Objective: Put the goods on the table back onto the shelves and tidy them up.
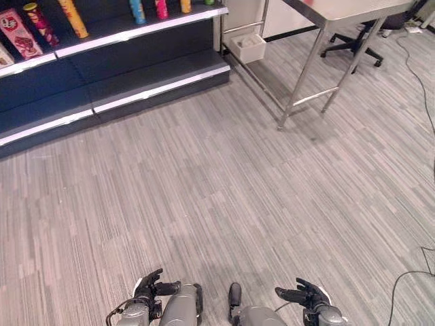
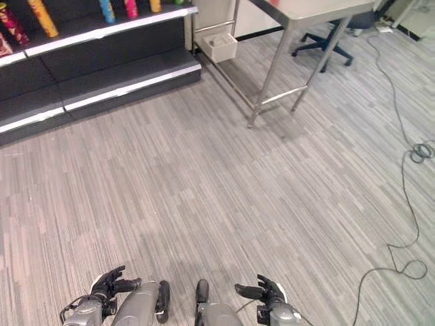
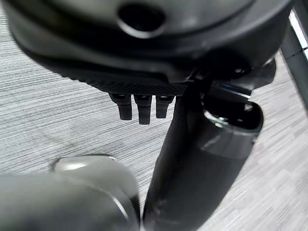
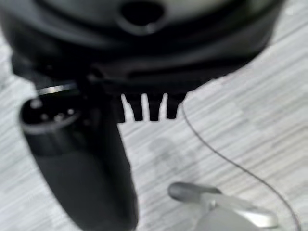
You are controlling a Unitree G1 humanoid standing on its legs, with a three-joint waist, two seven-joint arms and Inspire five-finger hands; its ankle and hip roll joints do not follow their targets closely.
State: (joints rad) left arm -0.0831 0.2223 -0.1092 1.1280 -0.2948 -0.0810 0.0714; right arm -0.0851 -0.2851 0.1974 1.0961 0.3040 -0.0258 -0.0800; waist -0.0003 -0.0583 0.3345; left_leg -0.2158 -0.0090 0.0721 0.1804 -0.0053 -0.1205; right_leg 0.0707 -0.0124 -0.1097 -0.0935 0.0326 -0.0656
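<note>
The goods already on the shelves (image 1: 146,30) stand along the upper board at the far left: tall cans in yellow (image 1: 73,18), blue (image 1: 137,11) and pink (image 1: 161,9), and a red snack box (image 1: 19,34) leaning at the left end. The lower boards look bare. The counter (image 1: 340,12) stands at the far right, a steel-legged one, and just its near edge and legs are in sight; I cannot tell what goods lie on top of it. A small white bin (image 1: 249,47) sits on the floor between the shelves and the counter, and an office chair (image 1: 353,42) stands behind the counter's legs.

Both hands hang low at the near edge of the floor, well apart from the shelves and from the counter. The left hand (image 1: 151,287) carries nothing, its fingers (image 3: 139,107) loosely extended over bare planks. The right hand (image 1: 304,295) is likewise empty, fingers (image 4: 153,109) relaxed and spread.

Judging from this, no item is in hand and the task is at a walking stage rather than a placing one. The next move most likely calls for turning to the right and stepping up to the counter until its top comes into sight, then choosing an item to lift.
</note>
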